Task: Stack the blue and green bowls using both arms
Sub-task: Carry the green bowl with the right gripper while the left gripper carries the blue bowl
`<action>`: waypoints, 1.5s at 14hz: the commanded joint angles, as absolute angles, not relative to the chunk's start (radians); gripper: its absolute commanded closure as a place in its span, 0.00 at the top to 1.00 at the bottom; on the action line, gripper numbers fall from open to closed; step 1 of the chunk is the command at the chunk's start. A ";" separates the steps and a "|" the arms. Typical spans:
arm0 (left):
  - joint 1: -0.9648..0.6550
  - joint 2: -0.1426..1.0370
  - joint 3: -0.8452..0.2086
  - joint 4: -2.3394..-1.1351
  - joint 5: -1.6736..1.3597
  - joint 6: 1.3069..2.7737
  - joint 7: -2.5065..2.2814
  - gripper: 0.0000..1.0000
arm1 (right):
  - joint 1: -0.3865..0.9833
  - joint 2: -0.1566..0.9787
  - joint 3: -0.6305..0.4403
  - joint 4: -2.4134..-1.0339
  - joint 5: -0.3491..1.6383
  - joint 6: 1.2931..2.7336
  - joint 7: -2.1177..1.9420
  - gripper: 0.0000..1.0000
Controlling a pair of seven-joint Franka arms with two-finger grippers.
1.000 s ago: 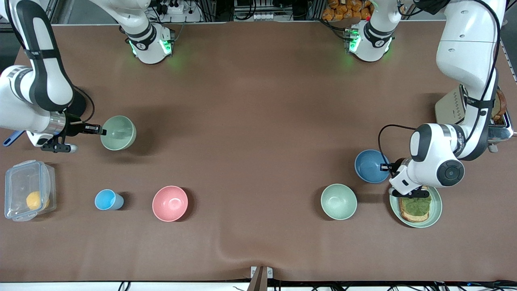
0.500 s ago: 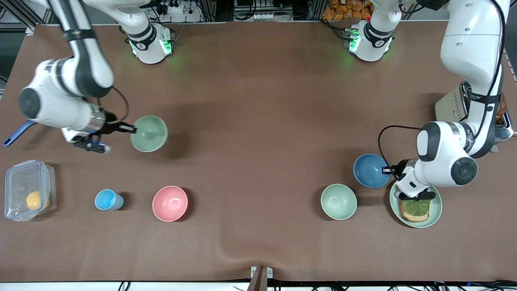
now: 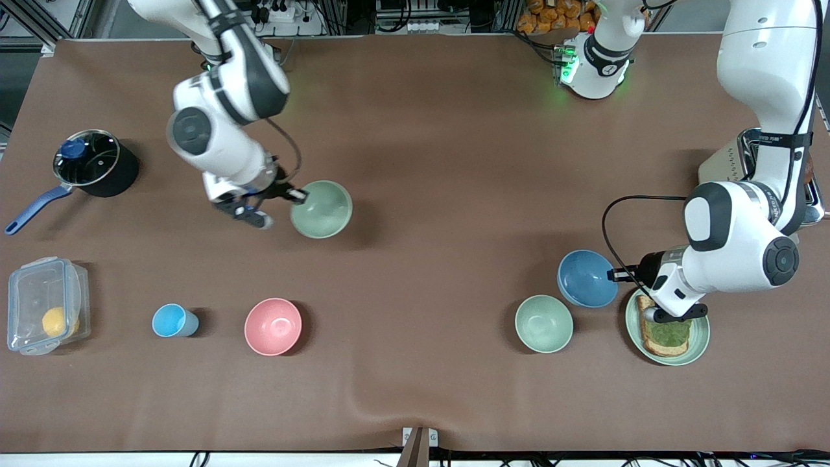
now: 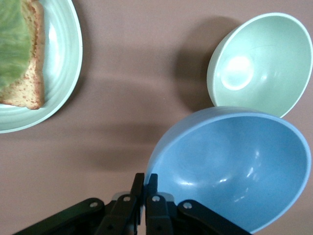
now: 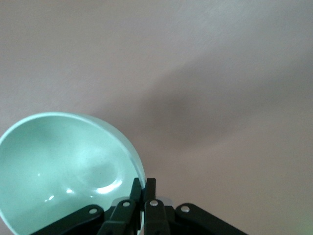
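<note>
Over the brown table (image 3: pixel 421 162), right gripper (image 3: pixel 297 194) pinches green bowl (image 3: pixel 322 209); left gripper (image 3: pixel 613 275) pinches blue bowl (image 3: pixel 585 277), apparently lifted.

A robotics lab set up as a mock kitchen: two white robot arms are bolted to a brown-covered table (image 3: pixel 421 130), their bases at 11 and 1 o'clock, with power strips (image 3: pixel 272 11), cabling and aluminium framing along the table's 12 o'clock edge. Household props dot the table, among them a lidded saucepan (image 3: pixel 91 170) at 9 o'clock, a toaster (image 3: pixel 746 165) at 3 o'clock, a plate (image 3: pixel 697 344) of toast, bowls, a cup (image 3: pixel 172 320) and a clear food box (image 3: pixel 45 305).
</note>
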State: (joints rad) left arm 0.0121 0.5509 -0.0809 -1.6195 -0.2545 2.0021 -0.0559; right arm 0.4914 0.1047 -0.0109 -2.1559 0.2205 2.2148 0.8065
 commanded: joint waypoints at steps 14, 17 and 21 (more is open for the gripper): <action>0.009 0.528 -0.084 -1.635 -0.278 1.997 -0.081 0.00 | 0.785 0.328 -0.025 -2.253 0.230 2.706 1.141 0.00; 0.006 0.528 -0.086 -1.635 -0.279 1.997 -0.087 0.00 | 0.790 0.337 -0.025 -2.253 0.230 2.706 1.144 0.06; 0.005 0.528 -0.086 -1.635 -0.278 1.999 -0.094 0.00 | 0.782 0.341 -0.025 -2.249 0.232 2.691 1.173 0.92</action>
